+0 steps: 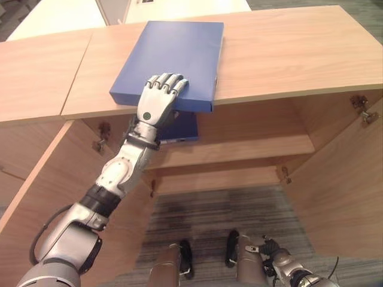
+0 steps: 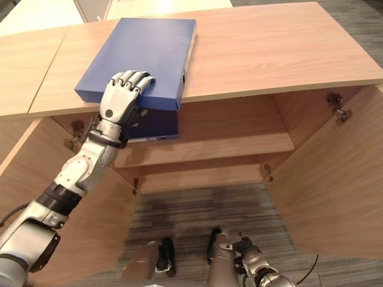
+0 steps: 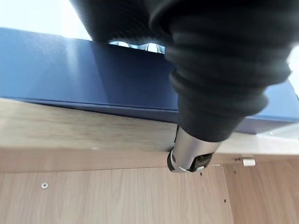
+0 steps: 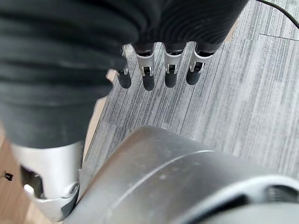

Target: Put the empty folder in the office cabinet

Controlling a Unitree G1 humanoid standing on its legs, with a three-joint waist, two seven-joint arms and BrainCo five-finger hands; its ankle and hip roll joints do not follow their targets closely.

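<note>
Left eye view – left hand [image 1: 157, 100] fingers curled over folder [image 1: 173, 57] edge, thumb hidden underneath.

I see grey striped carpet [image 1: 239, 209] below, a white desk [image 1: 60, 15] at the far edge, and a dark blue binder [image 1: 184, 128] lying flat, partly hidden.

my head's two eyes look steeply down on the cabinet top [image 1: 287, 54], sharing it. my left wrist camera sits close under its edge; my right wrist camera faces the carpet [image 4: 261, 93].
</note>
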